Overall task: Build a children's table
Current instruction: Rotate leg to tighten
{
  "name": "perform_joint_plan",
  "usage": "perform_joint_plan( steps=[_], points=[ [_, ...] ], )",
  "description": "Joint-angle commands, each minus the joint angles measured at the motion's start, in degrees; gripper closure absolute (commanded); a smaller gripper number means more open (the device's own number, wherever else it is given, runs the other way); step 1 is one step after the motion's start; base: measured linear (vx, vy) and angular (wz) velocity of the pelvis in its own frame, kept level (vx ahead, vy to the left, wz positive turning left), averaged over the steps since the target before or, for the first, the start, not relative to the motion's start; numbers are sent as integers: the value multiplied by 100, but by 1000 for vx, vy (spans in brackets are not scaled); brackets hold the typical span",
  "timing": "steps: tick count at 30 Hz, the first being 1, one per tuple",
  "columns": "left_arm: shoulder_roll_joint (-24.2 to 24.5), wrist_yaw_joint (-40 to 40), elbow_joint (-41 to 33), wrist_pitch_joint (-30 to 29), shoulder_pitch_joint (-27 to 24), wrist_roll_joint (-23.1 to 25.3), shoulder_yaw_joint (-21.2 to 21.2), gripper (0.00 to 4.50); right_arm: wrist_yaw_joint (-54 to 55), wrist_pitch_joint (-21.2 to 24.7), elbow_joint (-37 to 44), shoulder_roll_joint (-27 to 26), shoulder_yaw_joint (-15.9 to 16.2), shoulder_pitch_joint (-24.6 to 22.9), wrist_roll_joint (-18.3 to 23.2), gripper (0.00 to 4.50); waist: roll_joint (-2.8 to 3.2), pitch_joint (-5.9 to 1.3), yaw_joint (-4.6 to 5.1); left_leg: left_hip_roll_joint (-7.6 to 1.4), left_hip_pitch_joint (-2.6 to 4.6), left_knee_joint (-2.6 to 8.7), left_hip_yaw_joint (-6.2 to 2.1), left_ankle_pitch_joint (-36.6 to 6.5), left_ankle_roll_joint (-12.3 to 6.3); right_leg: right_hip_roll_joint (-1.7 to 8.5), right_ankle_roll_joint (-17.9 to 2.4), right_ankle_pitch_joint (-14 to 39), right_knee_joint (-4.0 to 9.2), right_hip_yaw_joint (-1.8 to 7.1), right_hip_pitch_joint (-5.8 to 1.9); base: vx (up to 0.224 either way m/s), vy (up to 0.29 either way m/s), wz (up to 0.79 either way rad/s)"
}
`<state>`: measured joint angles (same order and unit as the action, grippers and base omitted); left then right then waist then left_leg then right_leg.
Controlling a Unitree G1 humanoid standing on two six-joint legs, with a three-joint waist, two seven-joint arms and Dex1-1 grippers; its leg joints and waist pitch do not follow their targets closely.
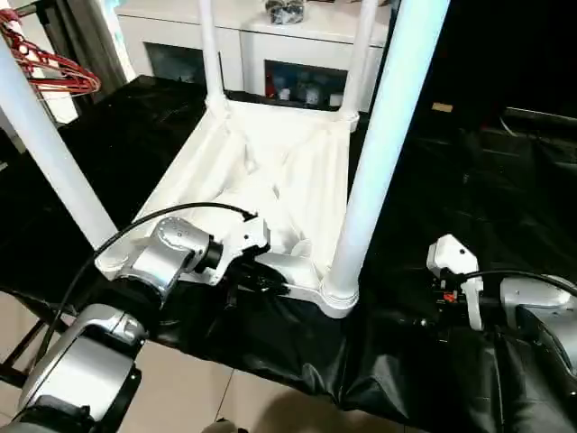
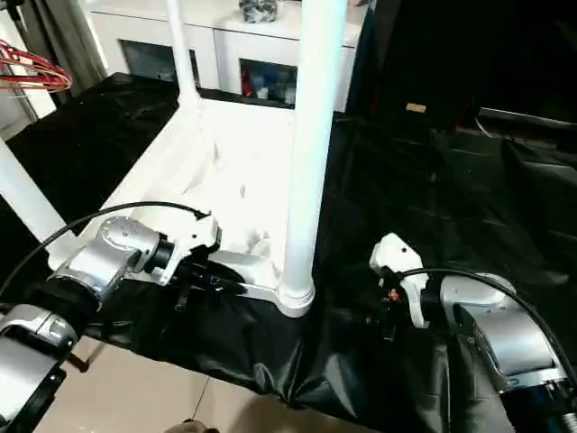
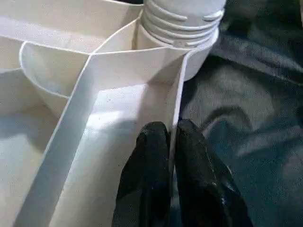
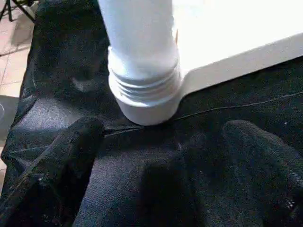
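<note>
A bench (image 1: 505, 180) draped in black cloth is seen from above, and on it the children's table (image 1: 270, 171) lies upside down, its X-ribbed underside facing up, at about the centre of the view. Four white tube legs stand up from its corner sockets: the near right leg (image 1: 379, 144) rises toward one o'clock, the near left leg (image 1: 41, 144) leans toward ten o'clock, and two far legs (image 1: 209, 50) stand at about twelve o'clock in front of a white cabinet (image 1: 243, 41). A red hanger (image 1: 50, 68) is seen at ten o'clock. The left gripper (image 3: 171, 142), at seven o'clock in the head view, is closed on the thin side wall of the tabletop near the right-hand socket (image 1: 338, 293), one black finger (image 3: 151, 156) inside the rim and the other outside. The right gripper (image 4: 165, 156), at four o'clock, rests low over the black cloth just beside that same socket, its fingers (image 4: 75, 142) spread wide and holding nothing. All legs appear seated, so the task is judged nearly complete. The pinch on the narrow wall is judged slight: if the table is lifted or turned by it alone, the rim could slip out, or the loose cloth could be dragged and the tall legs tipped.
</note>
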<state>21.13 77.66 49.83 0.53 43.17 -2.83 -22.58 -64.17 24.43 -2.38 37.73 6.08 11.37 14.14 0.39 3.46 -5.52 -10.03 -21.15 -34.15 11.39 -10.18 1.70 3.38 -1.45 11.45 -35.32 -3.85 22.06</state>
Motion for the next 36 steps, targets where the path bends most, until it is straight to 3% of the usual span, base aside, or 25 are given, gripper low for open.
perform_joint_plan(
  steps=[1, 4, 7, 10, 15, 25, 26, 36],
  points=[
    [-17, -400, 21, -317, -17, -116, 318, 442, 112, 59, 132, -133, -8, 25, 136, 0, -57, -386, -42, -371, 70, 357, -194, -1054, -262, 588, -1196, 1203, 481, 311, -264, 0, 0, 0],
    [-175, -848, -114, -525, -107, -156, 489, 447, 212, 65, 175, -338, 51, 28, 183, 0, -89, -392, -14, -361, 47, 341, -197, -984, -317, 605, -1260, 1147, 477, 298, -284, 0, 0, 0],
    [-296, -1186, -209, -614, -170, -147, 564, 447, 315, -9, 152, -472, 138, 57, 108, 0, -81, -379, 7, -360, 57, 345, -200, -1018, -320, 590, -1232, 1268, 493, 294, -265, 0, 0, 0],
    [-468, -1472, -660, -834, -436, -63, 510, 447, 1156, -231, -350, -1001, 257, 391, -366, 0, -68, -375, 63, -357, 46, 370, -217, -1033, -220, 585, -1160, 1425, 495, 289, -253, 0, 0, 0],
    [-568, -1662, -873, -832, -582, 94, 449, 447, 1787, -394, -877, -1341, 168, 740, -585, 0, -41, -376, 137, -350, 87, 366, -203, -1090, -150, 574, -1178, 1450, 512, 312, -227, 0, 0, 0],
    [-700, -1965, -1336, -955, -770, 240, 346, 447, 2105, -833, -1642, -1641, 122, 1224, -726, 0, -20, -408, 36, -367, 78, 363, -186, -865, -238, 575, -1302, 691, 425, 323, -250, 0, 0, 0],
    [-702, -1967, -1328, -949, -769, 247, 345, 450, 2108, -846, -1660, -1645, 124, 1234, -728, 28, -25, -407, 41, -360, 79, 361, -184, -889, -230, 576, -1301, 740, 433, 323, -258, 0, 0, 0],
    [-686, -1993, -1408, -1006, -797, 325, 342, 450, 2098, -1109, -2013, -1715, 109, 1379, -745, 97, -10, -404, 47, -363, 87, 370, -189, -982, -195, 572, -1269, 844, 448, 324, -255, 0, 0, 0]
  ],
)
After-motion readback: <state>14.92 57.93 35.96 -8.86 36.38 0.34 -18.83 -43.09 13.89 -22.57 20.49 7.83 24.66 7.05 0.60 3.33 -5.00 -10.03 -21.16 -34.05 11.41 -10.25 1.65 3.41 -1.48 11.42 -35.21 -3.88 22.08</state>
